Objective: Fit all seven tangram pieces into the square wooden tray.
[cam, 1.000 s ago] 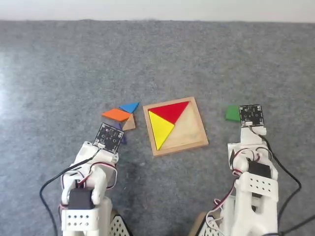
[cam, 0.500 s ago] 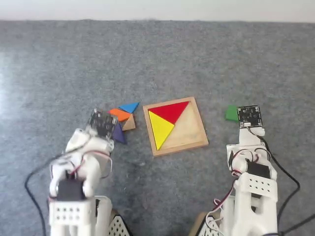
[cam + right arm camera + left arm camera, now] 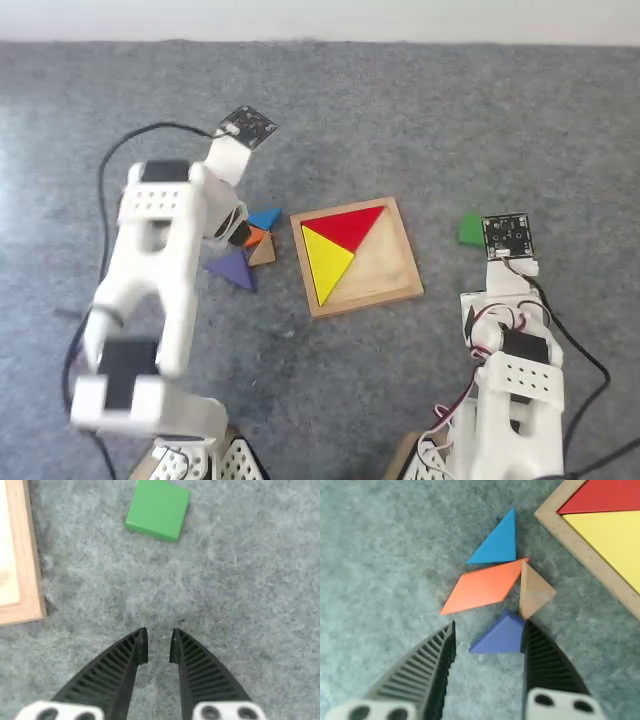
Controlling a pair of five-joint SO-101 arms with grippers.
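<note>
Spread wide, ribbed black jaws of the left gripper (image 3: 489,630), a flat purple triangle (image 3: 500,637) between their tips, not clamped. Left of centre in the high view, on fuzzy grey felt (image 3: 420,120), a tight cluster: blue triangle (image 3: 266,217), orange parallelogram (image 3: 250,236), bare-wood triangle (image 3: 263,252). At centre, slightly rotated, square wooden tray (image 3: 366,299) holding a large red triangle (image 3: 346,225) and a large yellow triangle (image 3: 325,260) edge to edge. Right of it, well apart, a green square (image 3: 471,229). Near that, right gripper (image 3: 158,645), toothed black jaws barely parted, gripping nothing.
</note>
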